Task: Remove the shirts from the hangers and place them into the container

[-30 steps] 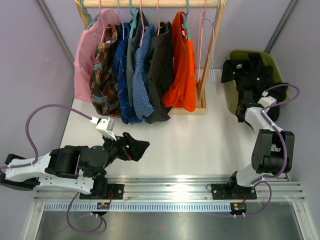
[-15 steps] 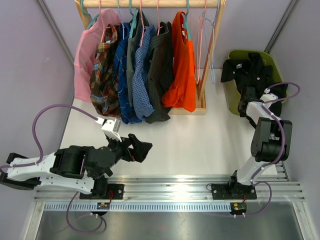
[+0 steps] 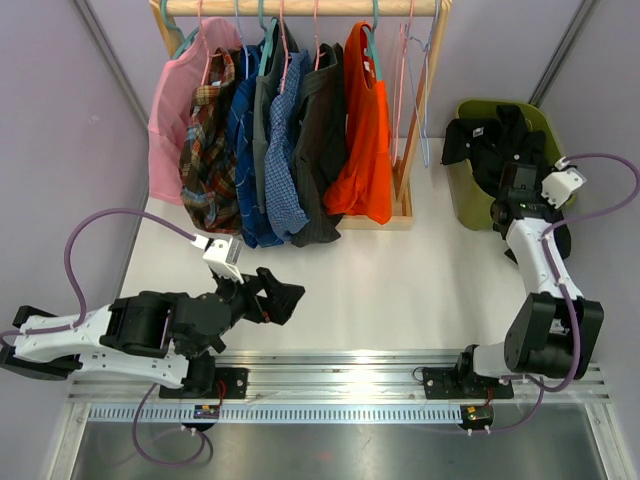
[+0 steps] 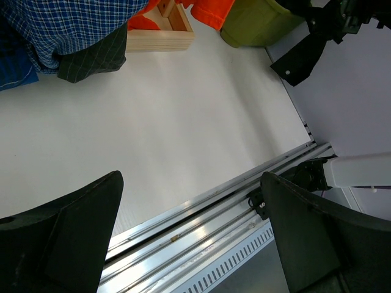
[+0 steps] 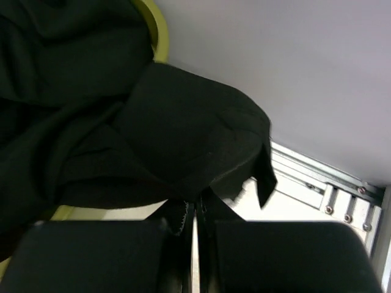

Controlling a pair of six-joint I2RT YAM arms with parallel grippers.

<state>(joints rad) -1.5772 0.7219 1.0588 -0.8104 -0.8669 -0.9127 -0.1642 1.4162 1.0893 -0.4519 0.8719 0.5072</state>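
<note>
So here's how it looked. Two arms, and they were doing very different things. The left gripper (image 3: 282,295) hung over the desk (image 3: 400,280) at the near left, jaws spread as wide as they'd go, with nothing in them; from its own wrist camera there was just bare desk between the fingers (image 4: 79,238).

The right gripper (image 3: 510,200) was over at the container (image 3: 462,195), the single olive-green bin at the far right. Its jaws were pressed right together, and a fold of the black shirt (image 5: 183,134) looked pinched between them, lifted a bit above the yellow-green rim. There was also something red under it in the bin. Most of the black shirt was heaped inside, with one flap trailing over the near edge.

On the wooden rail (image 3: 300,7) I counted seven shirts on hangers: the pink shirt (image 3: 180,100), brown-red plaid shirt (image 3: 205,160), dark blue shirt (image 3: 242,190), grey shirt, blue checked shirt (image 3: 285,180), dark grey shirt (image 3: 322,150) and orange shirt (image 3: 365,140). They overlapped a lot, so don't hold me to that number. To the right of the orange one hung the bare hangers (image 3: 406,90), at least two, one pink and one pale blue.
</note>
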